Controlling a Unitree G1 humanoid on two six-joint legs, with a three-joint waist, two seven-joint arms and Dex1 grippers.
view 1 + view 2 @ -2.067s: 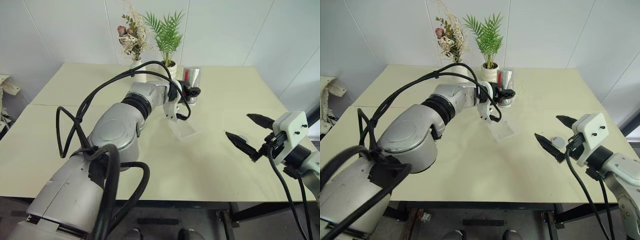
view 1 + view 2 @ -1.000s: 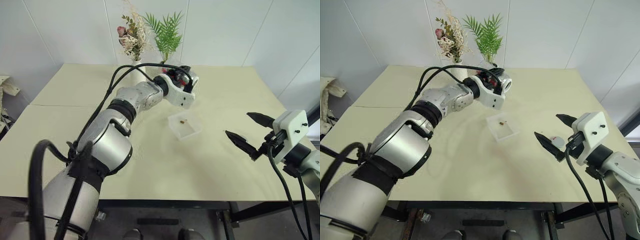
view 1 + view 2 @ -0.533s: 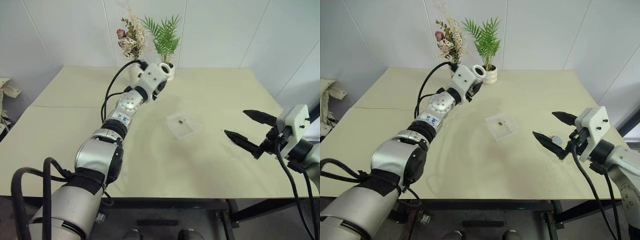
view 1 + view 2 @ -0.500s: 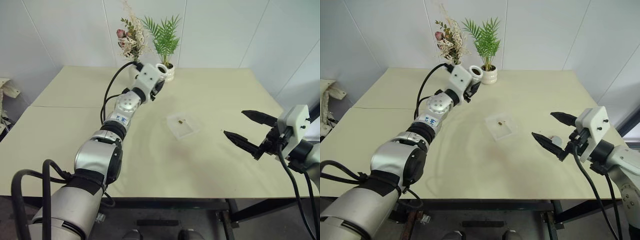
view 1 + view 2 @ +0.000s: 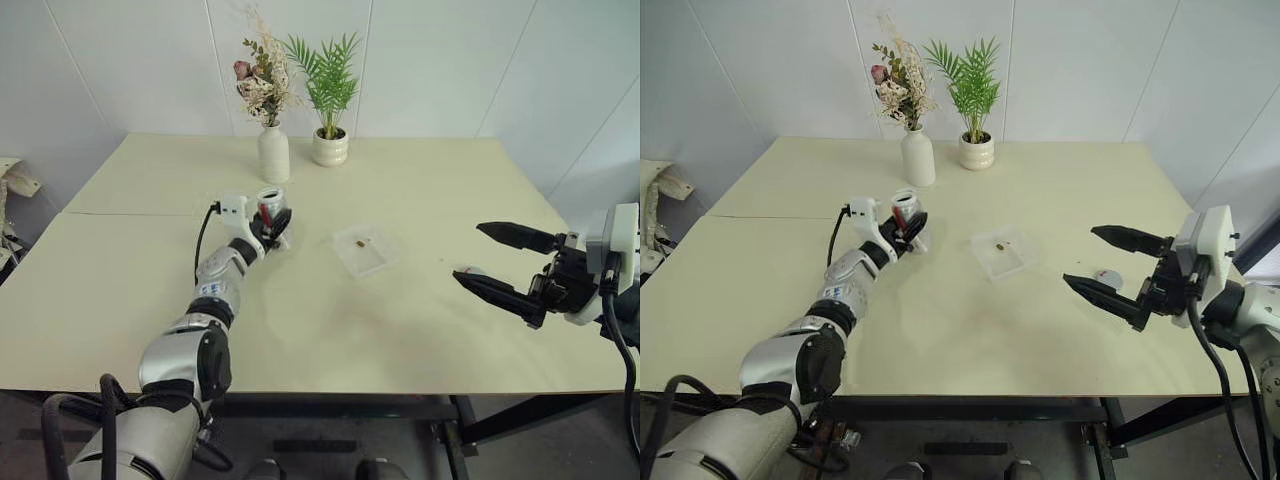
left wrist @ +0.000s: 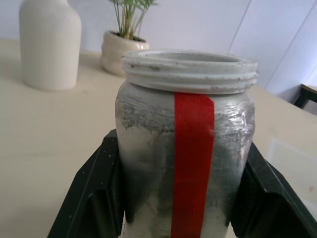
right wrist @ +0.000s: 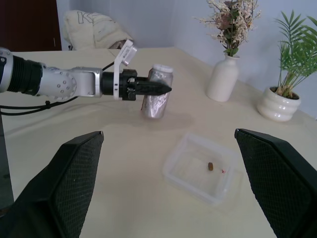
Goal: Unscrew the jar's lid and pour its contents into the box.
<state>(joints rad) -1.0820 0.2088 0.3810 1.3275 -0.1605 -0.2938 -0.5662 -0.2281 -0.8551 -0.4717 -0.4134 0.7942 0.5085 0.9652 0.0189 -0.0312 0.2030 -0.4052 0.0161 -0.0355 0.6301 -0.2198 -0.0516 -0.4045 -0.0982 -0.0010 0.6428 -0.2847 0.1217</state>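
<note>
The jar (image 6: 188,148) is clear, carries a red strip and has no cap on its threaded mouth. My left gripper (image 5: 270,222) is shut on it, one black finger (image 6: 94,198) on each side, holding it upright low over the table left of the box (image 5: 365,248). The box is a shallow clear tray with a small dark bit of the contents (image 5: 360,241) inside. The grey lid (image 5: 1106,277) with a red mark lies on the table at the right. My right gripper (image 5: 470,253) hovers open above the lid, its fingers spread wide with nothing between them.
A white vase (image 5: 273,152) of dried flowers and a white pot (image 5: 329,147) with a green plant stand at the back of the table (image 5: 400,330). The table's right edge lies close behind my right gripper.
My left arm has swung down and to the left from beside the plants, turning the jar from tipped to upright. The right gripper has stayed open in about the same place.
</note>
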